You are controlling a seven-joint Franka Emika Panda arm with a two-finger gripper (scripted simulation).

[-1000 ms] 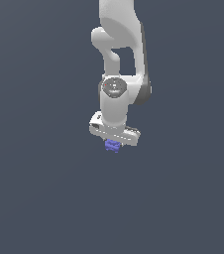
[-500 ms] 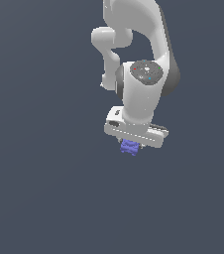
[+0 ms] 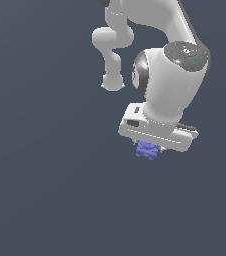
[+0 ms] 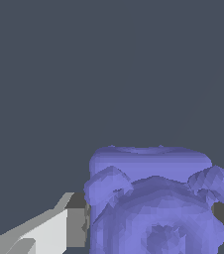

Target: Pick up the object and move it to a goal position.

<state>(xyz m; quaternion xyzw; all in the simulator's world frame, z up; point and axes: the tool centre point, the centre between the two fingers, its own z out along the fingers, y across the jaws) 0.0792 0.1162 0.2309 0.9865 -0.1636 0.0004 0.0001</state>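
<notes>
The gripper (image 3: 149, 149) held the blue-purple object (image 3: 147, 150) between both fingers (image 4: 77, 227), toward the exterior view's right of centre.

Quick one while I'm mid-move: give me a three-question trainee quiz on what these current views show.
1. True or false: the gripper is shut on the blue-purple lump.
2. Multiple choice: in the wrist view, the grey finger pads sit
A) on either side of the lump, against it
B) far from it
C) under it
3. Fill in: in the exterior view, the lump shows just ____ the white gripper body.

Key
1. True
2. A
3. below
</notes>
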